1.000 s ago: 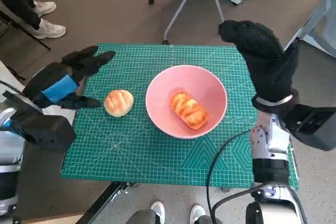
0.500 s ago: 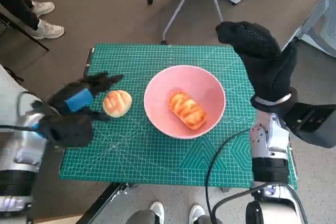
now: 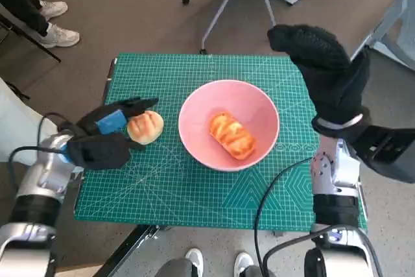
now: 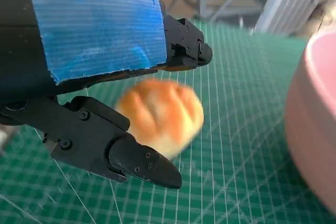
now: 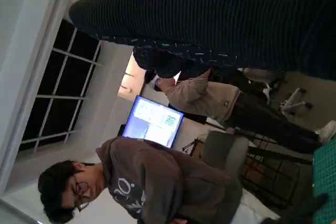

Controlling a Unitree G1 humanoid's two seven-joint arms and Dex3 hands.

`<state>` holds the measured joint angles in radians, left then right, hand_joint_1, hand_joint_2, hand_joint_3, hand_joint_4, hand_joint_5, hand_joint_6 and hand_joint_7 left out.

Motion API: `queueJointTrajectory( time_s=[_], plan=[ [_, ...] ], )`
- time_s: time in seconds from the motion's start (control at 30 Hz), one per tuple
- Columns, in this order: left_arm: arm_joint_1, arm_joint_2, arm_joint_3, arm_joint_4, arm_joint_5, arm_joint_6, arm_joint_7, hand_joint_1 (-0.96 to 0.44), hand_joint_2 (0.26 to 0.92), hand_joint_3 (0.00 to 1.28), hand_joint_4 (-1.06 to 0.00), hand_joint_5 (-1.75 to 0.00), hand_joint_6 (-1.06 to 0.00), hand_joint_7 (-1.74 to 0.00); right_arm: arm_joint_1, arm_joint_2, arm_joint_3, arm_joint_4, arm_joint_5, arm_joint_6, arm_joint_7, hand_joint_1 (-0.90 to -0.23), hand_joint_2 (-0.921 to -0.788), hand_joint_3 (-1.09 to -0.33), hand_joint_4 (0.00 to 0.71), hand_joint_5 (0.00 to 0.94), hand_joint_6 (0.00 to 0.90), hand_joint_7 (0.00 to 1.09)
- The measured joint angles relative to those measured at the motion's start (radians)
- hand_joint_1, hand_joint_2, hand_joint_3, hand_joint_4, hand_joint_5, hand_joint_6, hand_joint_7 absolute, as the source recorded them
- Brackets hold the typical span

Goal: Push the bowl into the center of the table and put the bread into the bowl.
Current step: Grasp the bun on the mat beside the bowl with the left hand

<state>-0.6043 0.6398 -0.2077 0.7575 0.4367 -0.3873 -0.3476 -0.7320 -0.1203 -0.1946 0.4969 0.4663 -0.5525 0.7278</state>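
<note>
Head view shows the bench [image 3: 194, 205], then the pink bowl [image 3: 259, 105] near centre holding one bread [image 3: 232, 135]. A round bread [image 3: 145, 126] lies at its 9 o'clock, between the left hand's [image 3: 107, 135] wide-spread fingers [image 4: 144, 162]; contact seems absent. The right hand [image 3: 327, 72] hangs raised, grip unclear. A shallow pinch could roll the bun away.

Even bright light, soft shadows, blurred bread roll [image 4: 160, 116]

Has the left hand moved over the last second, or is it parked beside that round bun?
Yes. Judged against the green mat, the left hand has come in from the mat's left edge toward the round bun; its fingers now flank the bun.
</note>
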Motion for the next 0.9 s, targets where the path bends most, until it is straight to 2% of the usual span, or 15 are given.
queueJointTrajectory(
  time_s=[0.3, 0.57, 0.77, 0.87, 0.9],
  plan=[
    [-0.048, -0.025, -0.038, 0.099, 0.013, -0.007, 0.029, -0.33, 0.813, 0.00, -0.17, 0.00, -0.24, 0.00, 0.001, -0.012, -0.002, -0.002, -0.002, 0.000, -0.005, -0.655, -0.921, -0.741, 0.156, 0.002, -0.001, 0.48],
    [-0.090, -0.035, -0.074, 0.167, 0.054, -0.009, 0.083, -0.19, 0.803, 0.00, -0.24, -0.02, -0.29, -0.02, 0.002, -0.015, 0.000, -0.008, -0.003, 0.000, -0.011, -0.656, -0.921, -0.743, 0.155, 0.001, -0.001, 0.48],
    [-0.110, -0.044, -0.104, 0.206, 0.088, -0.008, 0.131, -0.08, 0.824, 0.01, -0.41, -0.03, -0.43, -0.05, 0.002, -0.015, 0.001, -0.008, -0.003, -0.001, -0.014, -0.655, -0.921, -0.744, 0.155, 0.001, -0.001, 0.48],
    [-0.118, -0.046, -0.121, 0.209, 0.115, -0.008, 0.164, -0.02, 0.865, 0.02, -0.57, -0.05, -0.61, -0.09, 0.002, -0.015, 0.002, -0.009, -0.003, -0.002, -0.014, -0.654, -0.921, -0.744, 0.154, 0.001, -0.001, 0.48],
    [-0.121, -0.046, -0.127, 0.210, 0.121, -0.008, 0.176, -0.02, 0.885, 0.04, -0.61, -0.44, -0.60, -0.50, 0.002, -0.015, 0.002, -0.009, -0.003, -0.002, -0.014, -0.654, -0.921, -0.744, 0.154, 0.001, -0.001, 0.48]
  ],
)
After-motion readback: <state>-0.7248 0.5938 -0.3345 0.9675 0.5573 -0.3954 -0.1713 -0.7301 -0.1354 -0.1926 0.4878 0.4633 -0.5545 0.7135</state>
